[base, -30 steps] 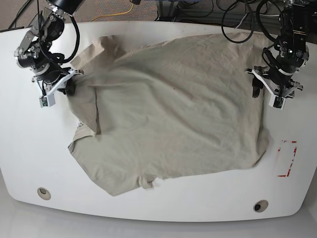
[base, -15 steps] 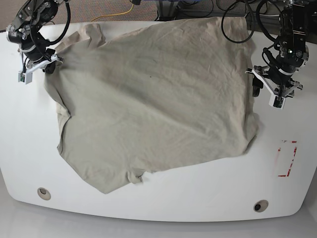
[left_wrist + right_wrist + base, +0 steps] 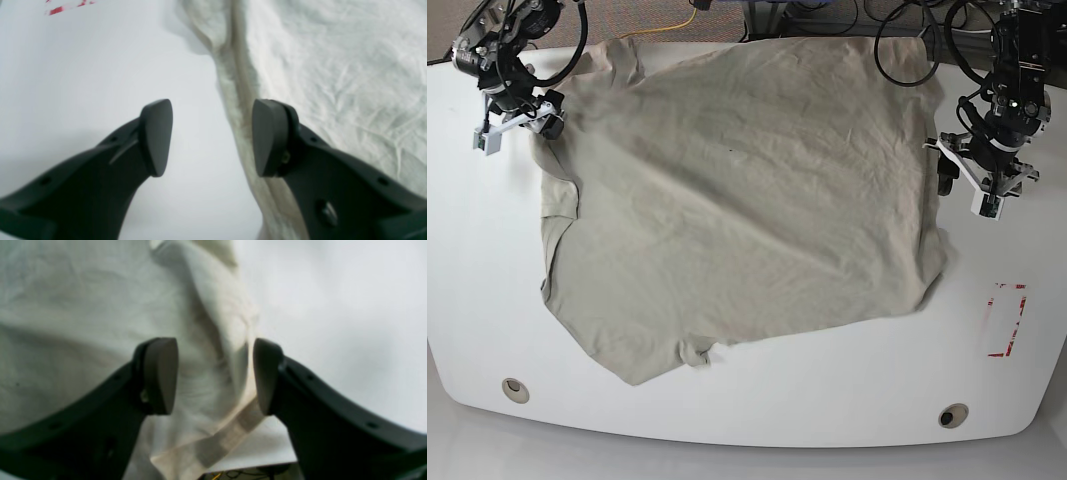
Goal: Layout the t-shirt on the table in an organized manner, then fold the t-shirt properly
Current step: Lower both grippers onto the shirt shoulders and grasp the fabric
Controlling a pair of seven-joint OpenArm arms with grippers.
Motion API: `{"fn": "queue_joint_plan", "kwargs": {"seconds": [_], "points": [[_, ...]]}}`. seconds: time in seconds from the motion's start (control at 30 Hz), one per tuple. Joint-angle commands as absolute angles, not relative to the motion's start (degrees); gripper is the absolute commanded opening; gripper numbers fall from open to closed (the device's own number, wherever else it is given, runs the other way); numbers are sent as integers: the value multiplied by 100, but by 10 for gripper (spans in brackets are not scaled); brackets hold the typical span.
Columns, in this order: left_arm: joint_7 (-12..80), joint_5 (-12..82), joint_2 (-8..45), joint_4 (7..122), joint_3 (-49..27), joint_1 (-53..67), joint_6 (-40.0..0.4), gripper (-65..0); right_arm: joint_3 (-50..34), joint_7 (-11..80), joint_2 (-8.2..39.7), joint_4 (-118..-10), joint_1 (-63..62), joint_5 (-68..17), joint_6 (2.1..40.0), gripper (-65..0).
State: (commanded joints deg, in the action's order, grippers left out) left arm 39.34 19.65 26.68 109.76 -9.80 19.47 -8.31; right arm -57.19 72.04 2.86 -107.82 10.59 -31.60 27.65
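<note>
The beige t-shirt [image 3: 747, 200] lies spread and wrinkled over most of the white table [image 3: 487, 300]. Its far edge reaches the back rim. In the base view my right gripper [image 3: 519, 128] hovers at the shirt's far-left corner. The right wrist view shows it open [image 3: 213, 373], with a rumpled fold of the shirt [image 3: 206, 326] under the gap and nothing gripped. My left gripper [image 3: 964, 190] is at the shirt's right edge. It is open [image 3: 211, 136], and the hemmed edge of the t-shirt [image 3: 238, 110] runs just inside one fingertip [image 3: 267, 136].
A red tape rectangle [image 3: 1005, 320] marks the table to the right of the shirt and also shows as red tape [image 3: 66, 6] in the left wrist view. Two grommet holes [image 3: 515, 389] [image 3: 953, 414] sit near the front edge. Cables [image 3: 897, 40] hang behind the back rim.
My right gripper dragged the shirt's left side towards the far-left corner, flattening the cloth, then let go and shifted slightly right. The left arm stayed where it was.
</note>
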Motion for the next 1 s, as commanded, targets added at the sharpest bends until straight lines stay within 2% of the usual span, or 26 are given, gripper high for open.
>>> {"fn": "queue_joint_plan", "kwargs": {"seconds": [0.17, 0.23, 0.33, 0.57, 0.77, 1.0], "points": [[3934, 1974, 2527, 10985, -831, 1930, -884, -297, -5543, 7213, 611, -10774, 1033, -3169, 2765, -219], [3934, 1974, 2413, 11020, -646, 1815, -1095, -297, -5341, 7204, 743, -10747, 963, -3169, 2782, -219], [3934, 1956, 2308, 11046, -295, 1754, -1358, -297, -4901, 7204, 927, -10738, 778, -3160, 2791, -219], [3952, 1938, 1842, 11037, -48, 1736, -1367, -297, -3679, 6985, 1516, -10589, 690, -3011, 2791, -219], [3943, 1930, 1807, 11011, -40, 1754, -1376, -297, -2756, 6677, 1947, -10325, 699, -2132, 2879, -219], [3934, 1930, 1886, 10756, -48, 1736, -1385, -297, -2281, 6070, 2105, -10070, 813, -760, 3459, -219]]}}
